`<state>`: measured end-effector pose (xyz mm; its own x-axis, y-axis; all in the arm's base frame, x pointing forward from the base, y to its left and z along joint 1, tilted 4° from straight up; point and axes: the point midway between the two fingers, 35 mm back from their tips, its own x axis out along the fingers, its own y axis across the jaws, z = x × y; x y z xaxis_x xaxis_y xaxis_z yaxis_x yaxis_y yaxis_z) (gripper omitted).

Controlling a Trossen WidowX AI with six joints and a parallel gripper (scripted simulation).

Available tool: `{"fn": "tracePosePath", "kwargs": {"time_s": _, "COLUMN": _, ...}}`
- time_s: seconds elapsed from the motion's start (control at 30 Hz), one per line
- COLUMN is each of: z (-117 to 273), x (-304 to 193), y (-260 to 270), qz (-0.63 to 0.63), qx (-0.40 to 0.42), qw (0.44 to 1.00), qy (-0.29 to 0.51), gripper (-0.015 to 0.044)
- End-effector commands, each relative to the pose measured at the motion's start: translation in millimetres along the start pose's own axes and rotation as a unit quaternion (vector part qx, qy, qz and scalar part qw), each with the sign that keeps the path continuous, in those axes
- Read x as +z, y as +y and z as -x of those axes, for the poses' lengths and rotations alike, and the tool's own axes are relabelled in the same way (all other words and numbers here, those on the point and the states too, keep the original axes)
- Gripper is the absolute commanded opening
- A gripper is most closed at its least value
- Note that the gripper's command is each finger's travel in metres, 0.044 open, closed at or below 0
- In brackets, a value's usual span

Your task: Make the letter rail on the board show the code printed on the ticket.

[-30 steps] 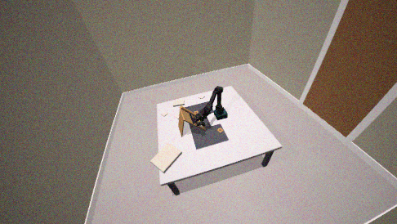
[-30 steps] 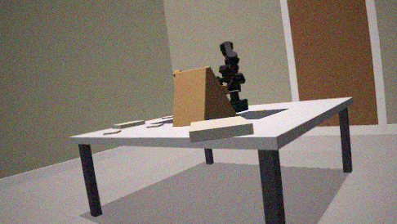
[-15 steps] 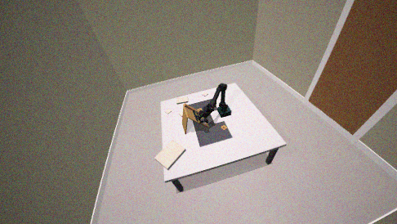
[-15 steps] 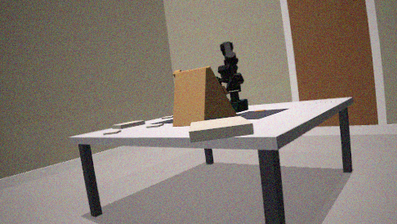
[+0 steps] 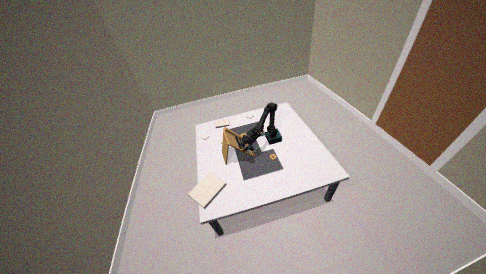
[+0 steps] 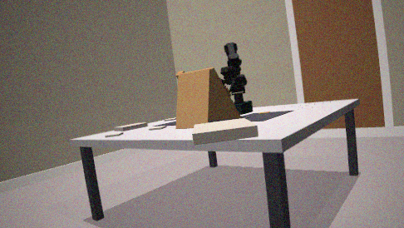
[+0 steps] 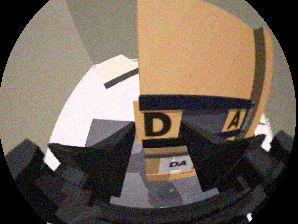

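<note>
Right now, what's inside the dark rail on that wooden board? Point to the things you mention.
The A tile (image 7: 234, 121) at one end, the D tile (image 7: 157, 124) at the other; the gripper's finger (image 7: 206, 160) hides part between.

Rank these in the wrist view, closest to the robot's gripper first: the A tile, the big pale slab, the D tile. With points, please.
1. D tile (image 7: 157, 124): between the fingers.
2. A tile (image 7: 234, 121): right, in the rail.
3. Pale slab (image 5: 207, 190) (image 6: 225, 131) (image 7: 118, 70): upper left, beyond.
</note>
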<state>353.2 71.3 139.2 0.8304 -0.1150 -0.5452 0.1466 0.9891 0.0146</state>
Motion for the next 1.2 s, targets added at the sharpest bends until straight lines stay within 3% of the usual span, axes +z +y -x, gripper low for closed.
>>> {"fn": "tracePosePath", "kwargs": {"time_s": 0.0, "z": 0.2, "x": -0.1, "y": -1.8, "qz": 0.001, "qx": 0.001, "qw": 1.0, "qy": 0.0, "gripper": 0.0}}
{"fn": "tracePosePath", "kwargs": {"time_s": 1.17, "z": 1.0, "x": 0.2, "y": -24.3, "qz": 0.002, "qx": 0.001, "qw": 1.0, "qy": 0.0, "gripper": 0.0}}
